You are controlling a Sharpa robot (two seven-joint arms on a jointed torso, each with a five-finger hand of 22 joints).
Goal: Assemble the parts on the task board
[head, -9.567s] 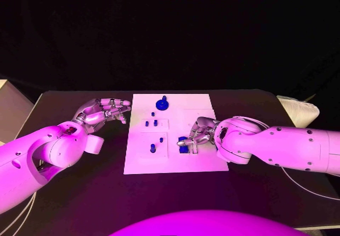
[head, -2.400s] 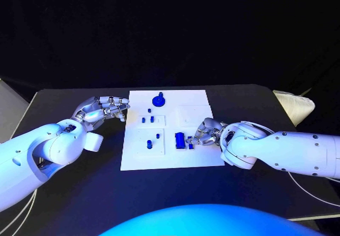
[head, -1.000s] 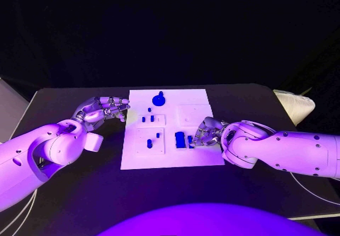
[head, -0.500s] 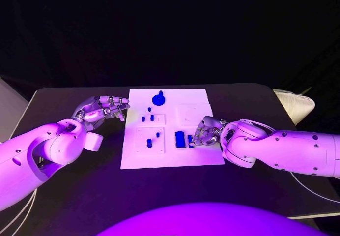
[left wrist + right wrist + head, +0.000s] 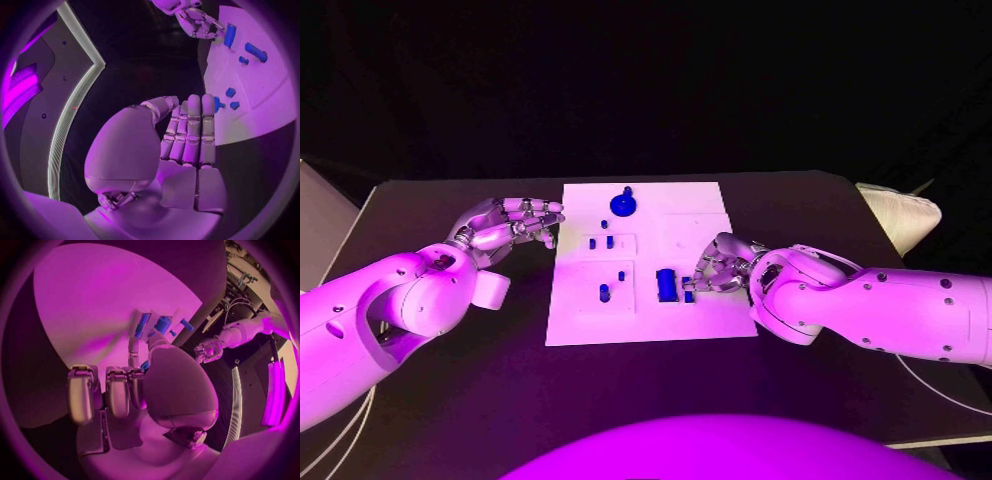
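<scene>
At the white rectangular task board [image 5: 646, 320]: right hand [image 5: 718, 266] closed near small blue part [image 5: 687, 296], empty; left hand [image 5: 509, 225] curled, empty.

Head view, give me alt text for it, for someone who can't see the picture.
The right hand is held above the white task board beside an upright blue part. The left hand sits off the board's left edge, fingers curled, holding nothing. More blue parts and a round blue knob stand on the board.

Task board [image 5: 708, 219] — matt white plastic; table [image 5: 444, 400] — matt black; hands' fingers [image 5: 189, 131] — glossy metal.
</scene>
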